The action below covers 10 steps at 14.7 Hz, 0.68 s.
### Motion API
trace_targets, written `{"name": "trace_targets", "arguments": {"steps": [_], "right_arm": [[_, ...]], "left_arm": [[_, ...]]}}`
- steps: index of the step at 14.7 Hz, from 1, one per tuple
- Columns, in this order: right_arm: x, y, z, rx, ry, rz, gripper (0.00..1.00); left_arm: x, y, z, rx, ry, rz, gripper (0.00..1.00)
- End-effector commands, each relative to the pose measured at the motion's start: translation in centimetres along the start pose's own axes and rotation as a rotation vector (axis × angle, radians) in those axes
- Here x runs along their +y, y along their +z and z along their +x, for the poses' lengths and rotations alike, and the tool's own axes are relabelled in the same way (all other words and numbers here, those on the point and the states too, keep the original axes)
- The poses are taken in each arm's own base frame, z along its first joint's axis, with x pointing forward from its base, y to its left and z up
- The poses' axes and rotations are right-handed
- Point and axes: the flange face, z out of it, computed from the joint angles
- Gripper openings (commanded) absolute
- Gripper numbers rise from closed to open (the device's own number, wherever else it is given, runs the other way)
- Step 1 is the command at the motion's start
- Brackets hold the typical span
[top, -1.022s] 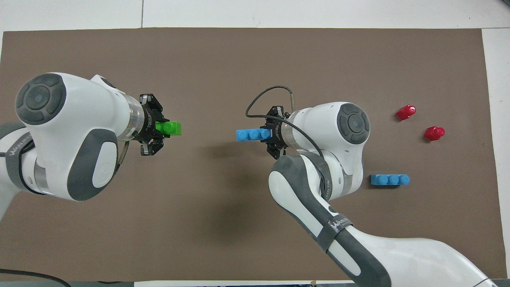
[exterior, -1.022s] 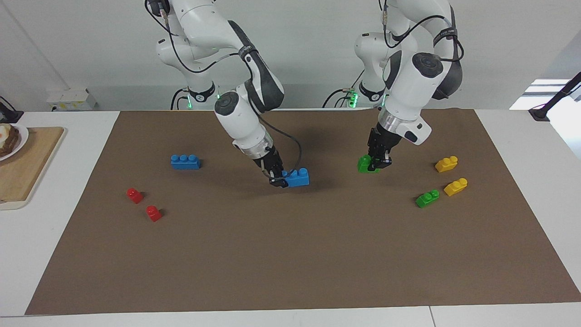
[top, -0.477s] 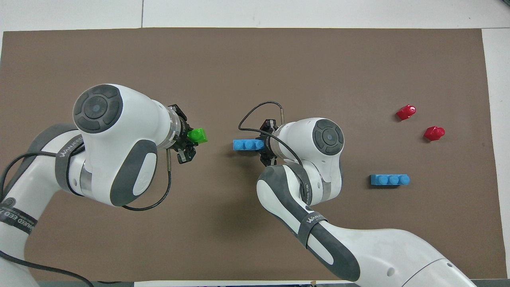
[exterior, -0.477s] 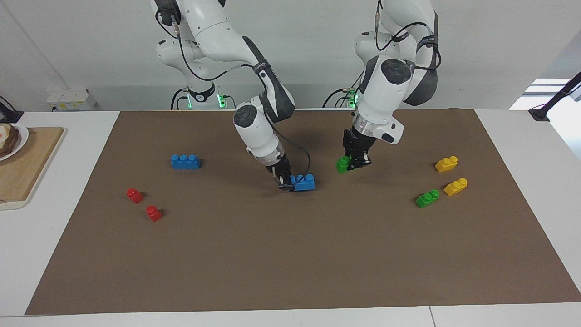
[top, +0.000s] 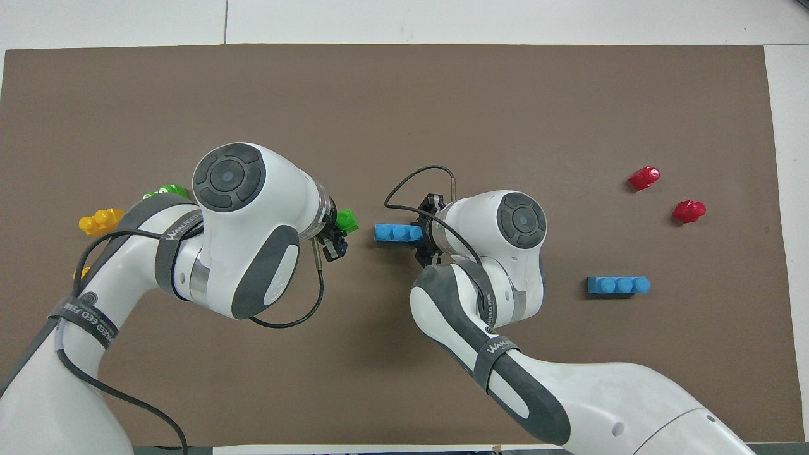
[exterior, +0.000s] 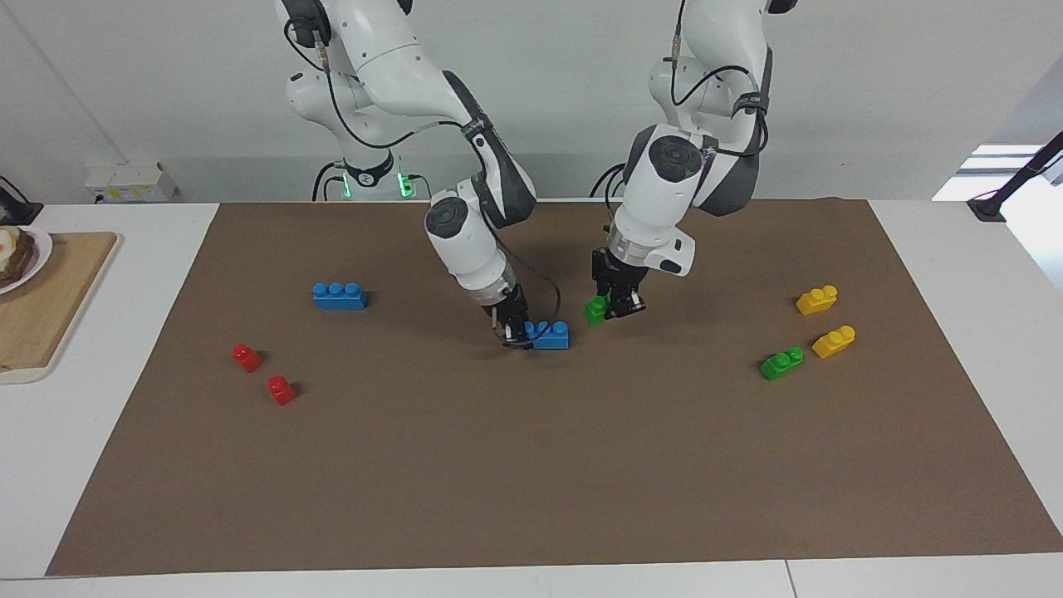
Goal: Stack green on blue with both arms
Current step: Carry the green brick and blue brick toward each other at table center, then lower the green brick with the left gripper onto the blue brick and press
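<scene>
Left pincer (exterior: 613,306) clamped on a green brick (exterior: 595,310), raised well above the brown mat (exterior: 531,465) near the middle of the table (exterior: 955,573). Right pincer (exterior: 516,332) clamped on one end of a blue brick (exterior: 551,335), low at the mat; contact with the mat impossible to judge. Green brick higher than and just to the side of the blue one's free end, apart, toward the left arm's end. From overhead, only a corner of the green brick (top: 346,221) peeking past the left arm's wrist, and one end of the blue brick (top: 398,232) covered by the right pincer (top: 425,235). Second green brick (exterior: 781,363) and two yellow bricks (exterior: 816,300) resting on the mat toward the left arm's end, partly covered by the left arm overhead. Second blue brick (exterior: 339,296) and two red bricks (exterior: 247,357) toward the right arm's end. Wooden board (exterior: 50,307) with a plate cut off at the picture's edge.
</scene>
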Motion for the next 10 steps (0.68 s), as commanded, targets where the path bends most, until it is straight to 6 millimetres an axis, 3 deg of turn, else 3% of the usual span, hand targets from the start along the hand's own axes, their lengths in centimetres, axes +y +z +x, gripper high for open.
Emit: {"name": "trace_targets", "arguments": {"steps": [1,2,5,10], "right_arm": [[0.5,0.3,0.5,-0.004,0.034,0.025,0.00],[0.5,0.3,0.5,-0.004,0.034,0.025,0.00],[0.4,0.3,0.5,-0.005,0.034,0.027,0.00],[0.3,0.3,0.7,-0.004,0.035,0.027,0.00]], "left_arm": [[1.0,-0.1,-3.4,-0.021,-0.046,-0.029,0.00],[0.8,0.3,-4.7,-0.007,-0.017,-0.041,0.00],[-0.8,2.2,-6.1,0.031,0.043,-0.043,0.00],[-1.7,2.8,-6.8,0.041,0.079,-0.047,0.00]]}}
